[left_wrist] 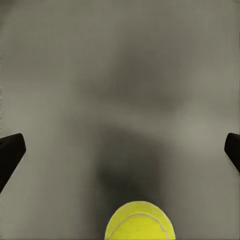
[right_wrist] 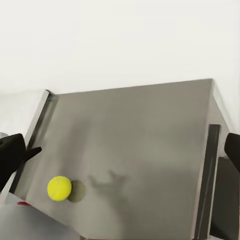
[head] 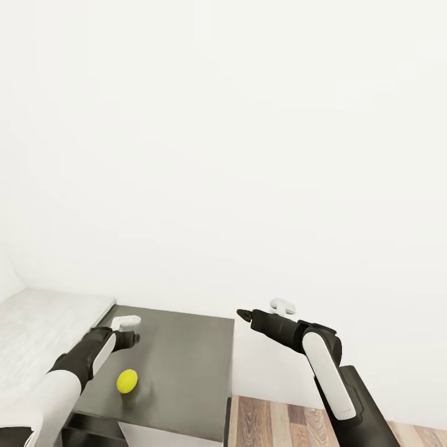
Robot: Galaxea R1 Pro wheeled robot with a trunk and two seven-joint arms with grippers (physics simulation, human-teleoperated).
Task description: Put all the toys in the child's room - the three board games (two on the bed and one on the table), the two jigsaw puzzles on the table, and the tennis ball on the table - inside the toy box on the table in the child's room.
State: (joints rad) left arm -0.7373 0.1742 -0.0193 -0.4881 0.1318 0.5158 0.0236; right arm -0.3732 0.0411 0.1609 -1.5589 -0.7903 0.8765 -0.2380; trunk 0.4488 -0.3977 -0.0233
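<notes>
Cream-covered bed point(head: 43, 329) at far left. L gripper point(head: 131, 338) hovers over dark grey desk surface point(head: 180, 360), jaws spread wide, holding nothing. Small yellow-green tennis ball point(head: 127, 381) rests on surface just below it, not touching. R gripper point(head: 243, 315) raised past surface edge; jaws apart, empty. Wood-plank floor point(head: 273, 422) lower right.

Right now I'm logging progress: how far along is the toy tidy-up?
Nothing visibly done. The tennis ball lies loose on the dark table. In hand: the open left gripper hovers over the table beside the ball. The right gripper is off the table edge, empty. Grasping and boxing remain.
</notes>
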